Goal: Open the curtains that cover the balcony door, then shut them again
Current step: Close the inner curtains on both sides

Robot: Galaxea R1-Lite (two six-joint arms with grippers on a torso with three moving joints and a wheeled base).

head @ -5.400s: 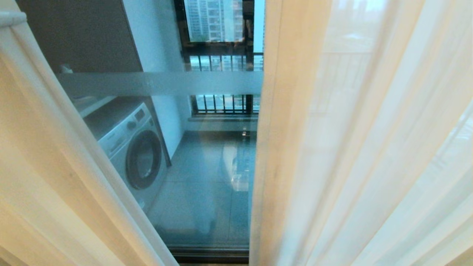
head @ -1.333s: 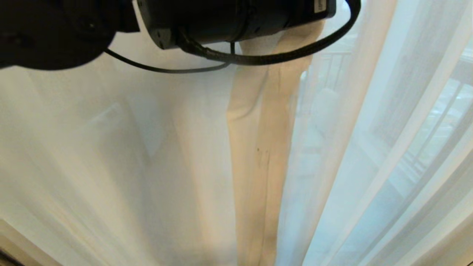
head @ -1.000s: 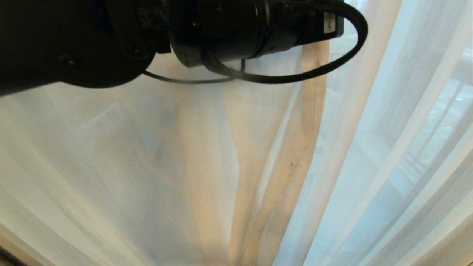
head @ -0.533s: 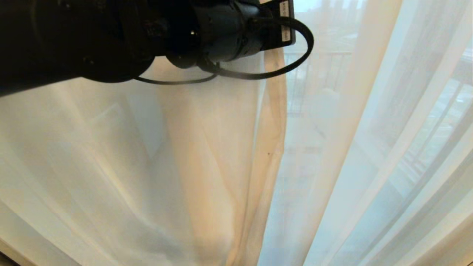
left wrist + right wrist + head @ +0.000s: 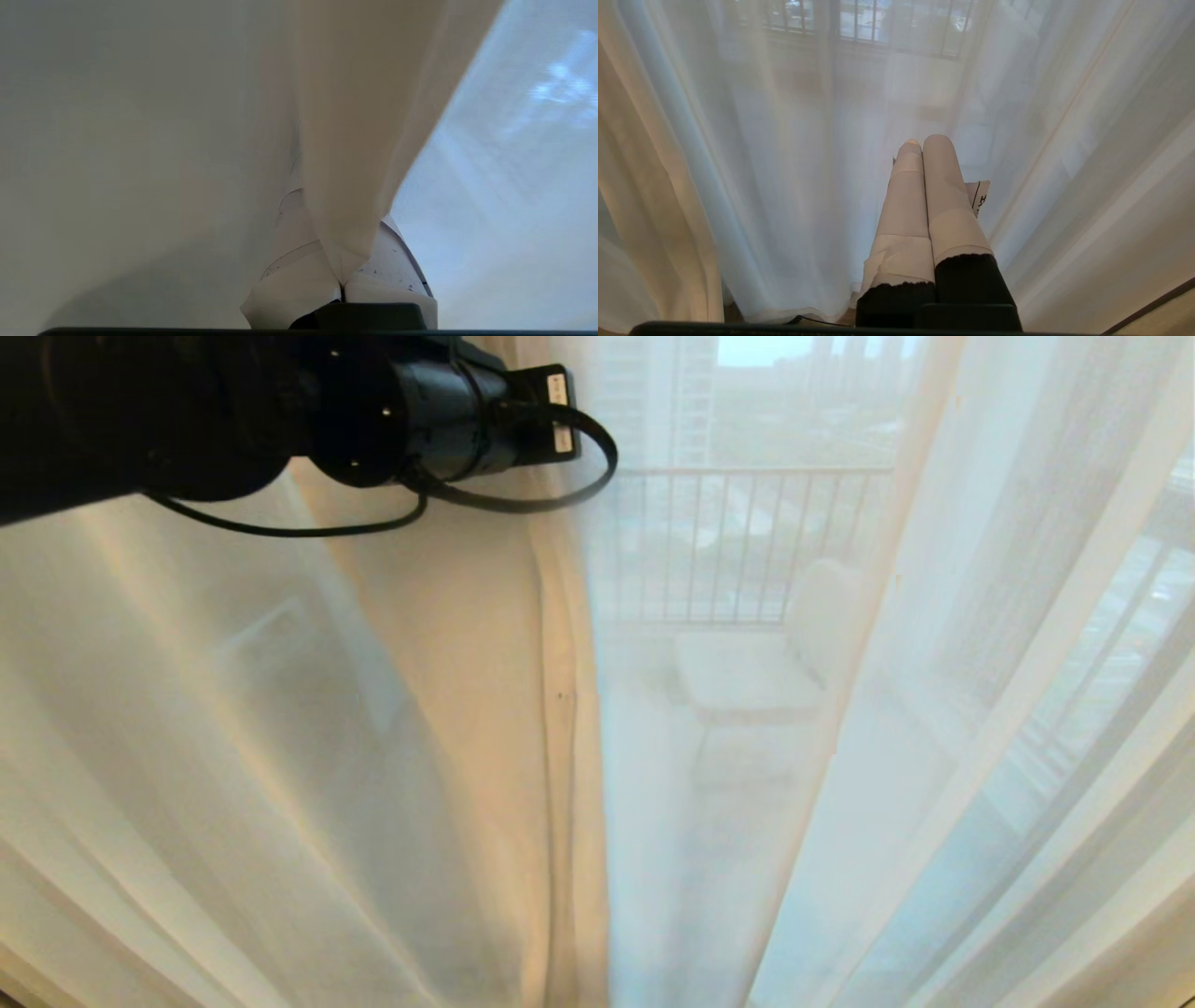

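The curtains fill the head view: a cream sheer layer (image 5: 448, 728) on the left and a see-through sheer layer (image 5: 943, 709) across the middle and right. My left arm (image 5: 439, 411) reaches in at the upper left to the cream layer's edge (image 5: 560, 644). The left wrist view shows my left gripper (image 5: 343, 273) shut on a fold of that cream curtain (image 5: 355, 140). In its own wrist view my right gripper (image 5: 923, 142) hangs low, shut and empty, in front of the sheer (image 5: 784, 140). The balcony door is now hidden behind the fabric.
Through the sheer a balcony railing (image 5: 747, 476) and a pale seat-like shape (image 5: 747, 677) show dimly, with tall buildings beyond. A strip of floor (image 5: 1167, 312) shows by the curtain's hem in the right wrist view.
My left arm has swung to the left of the head view, drawing the cream curtain's edge with it. More of the sheer, with the railing behind it, now shows. The right gripper has not moved.
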